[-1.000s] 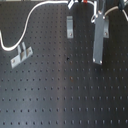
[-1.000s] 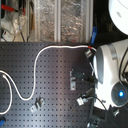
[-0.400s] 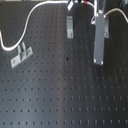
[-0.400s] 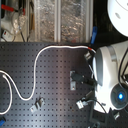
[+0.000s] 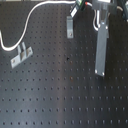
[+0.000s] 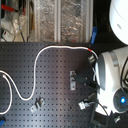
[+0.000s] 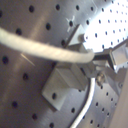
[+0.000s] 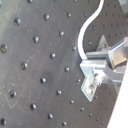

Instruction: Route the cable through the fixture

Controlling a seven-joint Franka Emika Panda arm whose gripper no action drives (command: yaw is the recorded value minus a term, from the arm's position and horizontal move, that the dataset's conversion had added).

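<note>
Cable (image 6: 35, 75) is shown as a long white cord lying in a loop on the black perforated board (image 6: 55, 100), running from the left edge of the second exterior view up and across to its red-banded end (image 6: 90, 51) at the upper right, close under the white robot arm (image 6: 112, 80). In the first wrist view the cord (image 7: 40, 47) is seen curving loosely down from the top of the frame, its end pinched between the dark fingertips (image 7: 102, 57) of the gripper (image 7: 97, 59), directly over a small grey clip (image 7: 67, 82) bolted to the board. The grasp near the end is judged to serve threading: a short free length can be steered into the clip's slot, while the slack is left to trail behind. In the first exterior view the gripper (image 5: 79, 7) is seen at the upper edge, above an upright grey clip (image 5: 69, 27); a long grey part of the robot arm reaches down at centre right, and a low bracket (image 5: 21, 55) lies flat at the left, near the cord. These fixtures are well apart, so that the cord can be led from one to the next. Behind the board, in the upper part of the second exterior view, clear storage bins (image 6: 60, 20) and tangled wiring (image 6: 15, 17) are visible.
</note>
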